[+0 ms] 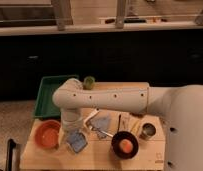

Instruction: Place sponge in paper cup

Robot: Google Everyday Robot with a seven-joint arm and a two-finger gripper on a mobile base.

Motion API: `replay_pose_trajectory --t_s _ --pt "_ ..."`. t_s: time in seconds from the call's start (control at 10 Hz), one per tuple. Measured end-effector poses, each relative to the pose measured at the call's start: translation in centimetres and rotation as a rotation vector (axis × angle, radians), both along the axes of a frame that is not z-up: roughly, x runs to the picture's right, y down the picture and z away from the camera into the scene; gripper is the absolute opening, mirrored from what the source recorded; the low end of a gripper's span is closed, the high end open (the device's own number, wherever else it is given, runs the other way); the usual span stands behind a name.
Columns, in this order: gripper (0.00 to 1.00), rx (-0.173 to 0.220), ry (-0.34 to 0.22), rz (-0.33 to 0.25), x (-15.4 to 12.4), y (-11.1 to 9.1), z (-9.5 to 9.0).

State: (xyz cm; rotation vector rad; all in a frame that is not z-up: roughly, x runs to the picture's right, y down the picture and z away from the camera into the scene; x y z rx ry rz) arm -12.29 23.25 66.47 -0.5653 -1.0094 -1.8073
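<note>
The sponge, a small blue square pad with a paler edge, lies on the wooden table just right of the orange bowl. My gripper hangs from the white arm directly above the sponge's near-left side, close to it or touching it. A small green cup stands at the table's back, beside the tray. I cannot tell whether it is paper.
A green tray sits at the back left. A paler blue cloth lies right of the gripper. A black bowl holding an orange item is at the front. A metal can stands at the right.
</note>
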Motion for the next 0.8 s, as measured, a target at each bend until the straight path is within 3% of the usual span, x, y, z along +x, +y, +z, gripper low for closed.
replay_pose_trajectory --t_s 0.8 --pt "0.8 0.047 0.009 -0.008 -0.9 -2.5 -0.6"
